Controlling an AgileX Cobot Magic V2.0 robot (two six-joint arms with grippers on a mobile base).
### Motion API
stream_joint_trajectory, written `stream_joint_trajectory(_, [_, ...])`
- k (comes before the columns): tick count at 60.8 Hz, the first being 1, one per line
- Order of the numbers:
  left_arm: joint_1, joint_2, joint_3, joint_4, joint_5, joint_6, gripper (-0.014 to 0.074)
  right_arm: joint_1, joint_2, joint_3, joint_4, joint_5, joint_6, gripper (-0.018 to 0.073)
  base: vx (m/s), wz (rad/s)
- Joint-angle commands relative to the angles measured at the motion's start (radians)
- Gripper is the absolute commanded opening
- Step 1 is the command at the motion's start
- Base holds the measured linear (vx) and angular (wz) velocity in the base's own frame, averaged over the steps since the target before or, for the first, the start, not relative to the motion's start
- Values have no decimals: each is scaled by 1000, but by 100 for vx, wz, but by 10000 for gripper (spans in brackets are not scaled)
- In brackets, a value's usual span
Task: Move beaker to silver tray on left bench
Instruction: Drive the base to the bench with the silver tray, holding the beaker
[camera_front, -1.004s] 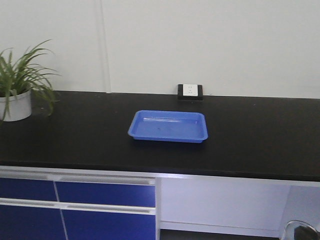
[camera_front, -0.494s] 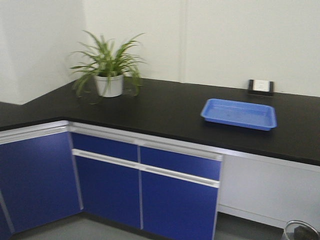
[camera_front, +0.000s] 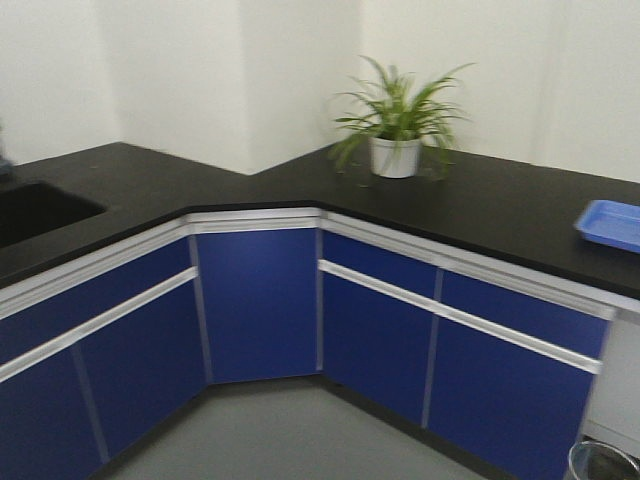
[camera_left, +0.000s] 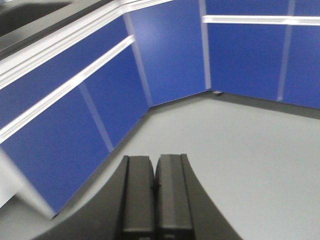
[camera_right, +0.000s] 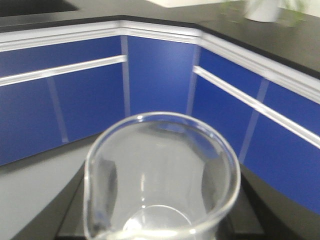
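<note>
The beaker (camera_right: 165, 150), clear glass with a pouring spout, fills the lower half of the right wrist view. My right gripper (camera_right: 158, 183) is shut on it, its dark fingers showing through the glass on both sides. The beaker's rim (camera_front: 603, 461) also peeks in at the bottom right of the front view. In the left wrist view my left gripper (camera_left: 155, 165) is shut with nothing in it, hanging over the grey floor. The silver tray is out of view.
A black benchtop (camera_front: 200, 185) turns a corner above blue cabinets (camera_front: 258, 300). A potted plant (camera_front: 396, 150) stands on it, a blue tray (camera_front: 612, 224) lies at the right edge, and a sink (camera_front: 35, 208) is sunk in at the left. Grey floor (camera_front: 290, 430) lies in front.
The front view has swung left: the blue tray slid from the centre to the right edge, the plant moved right, and the bench corner and sink came into view.
</note>
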Motion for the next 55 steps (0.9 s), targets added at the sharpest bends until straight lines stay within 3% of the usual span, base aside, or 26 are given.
stream_joint_trajectory(1, [-6, -8, 20, -4, -82, -2, 1, -5, -5, -29, 0, -79, -12, -11, -22, 64])
stream_joint_trajectory(30, [-6, -8, 20, -4, -82, -2, 1, -5, -6, -29, 0, -79, -12, -11, -13, 71])
stream_joint_trajectory(55, [-6, -8, 20, -4, -82, -2, 1, -5, -6, -29, 0, -79, -12, -11, 7, 61])
